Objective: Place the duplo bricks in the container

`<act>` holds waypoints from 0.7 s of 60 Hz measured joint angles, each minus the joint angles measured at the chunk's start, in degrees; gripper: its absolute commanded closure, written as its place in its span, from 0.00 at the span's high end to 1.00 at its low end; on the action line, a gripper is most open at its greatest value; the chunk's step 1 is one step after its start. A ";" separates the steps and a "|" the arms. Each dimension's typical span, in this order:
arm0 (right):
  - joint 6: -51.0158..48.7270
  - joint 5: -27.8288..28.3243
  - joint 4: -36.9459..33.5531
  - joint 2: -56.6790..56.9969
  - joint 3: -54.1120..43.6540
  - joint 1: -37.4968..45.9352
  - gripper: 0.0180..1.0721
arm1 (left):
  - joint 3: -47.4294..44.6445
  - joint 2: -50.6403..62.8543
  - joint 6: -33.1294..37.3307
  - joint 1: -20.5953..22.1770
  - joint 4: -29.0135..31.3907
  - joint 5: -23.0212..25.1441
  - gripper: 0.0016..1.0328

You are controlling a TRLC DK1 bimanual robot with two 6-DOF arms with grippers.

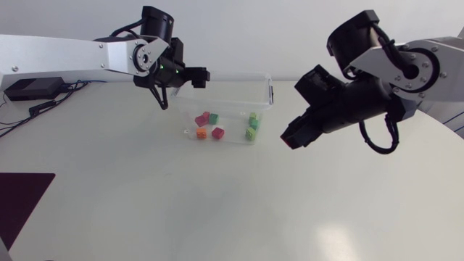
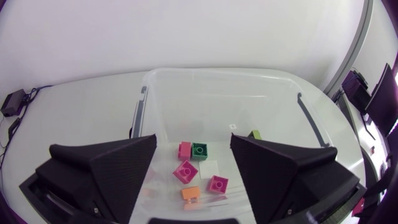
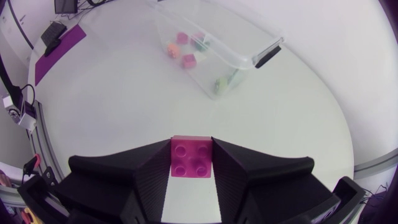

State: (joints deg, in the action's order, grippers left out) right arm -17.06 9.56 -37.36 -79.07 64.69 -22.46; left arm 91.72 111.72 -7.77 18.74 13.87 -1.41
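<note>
A clear plastic container point(image 1: 262, 81) stands at the back middle of the table. Inside lie several duplo bricks: pink point(image 2: 185, 150), dark green point(image 2: 199, 150), two magenta point(image 2: 185, 171), orange point(image 2: 190, 194) and light green ones point(image 1: 251, 127). My left gripper point(image 2: 193, 143) hangs open above the container's left end, nothing between its fingers; the head view shows this gripper point(image 1: 194, 75) over the rim. My right gripper point(image 3: 191, 158) is shut on a magenta brick point(image 3: 191, 157), hovering right of the container point(image 3: 245, 53). In the head view the right gripper point(image 1: 289, 138) hides most of that brick.
A black box with cables point(image 1: 30, 90) sits at the table's far left. A dark purple mat point(image 1: 20, 197) lies at the front left corner. The white table point(image 1: 232, 210) curves round on the right side.
</note>
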 measured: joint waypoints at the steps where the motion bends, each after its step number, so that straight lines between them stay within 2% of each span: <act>1: 0.07 0.35 0.28 0.00 0.37 0.00 0.20 | 0.28 0.00 0.11 0.00 0.63 0.00 0.96; 12: 1.73 1.88 3.82 -1.22 4.37 0.02 0.20 | 1.77 -2.89 0.81 0.00 9.64 -0.02 0.96; 20: 3.67 2.27 7.76 -4.02 7.02 0.04 0.20 | 1.73 -7.63 1.46 0.00 13.35 0.00 0.96; 26: 5.01 2.23 10.47 -6.60 9.03 0.17 0.20 | -0.28 -12.41 1.86 0.00 13.88 0.00 0.96; 42: 7.10 1.68 17.31 -12.66 14.27 1.33 0.20 | -13.75 -26.49 3.61 0.00 14.56 0.00 0.96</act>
State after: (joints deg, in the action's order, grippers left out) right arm -9.96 11.25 -20.05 -91.72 78.96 -21.12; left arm 77.97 85.23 -4.16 18.74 28.42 -1.41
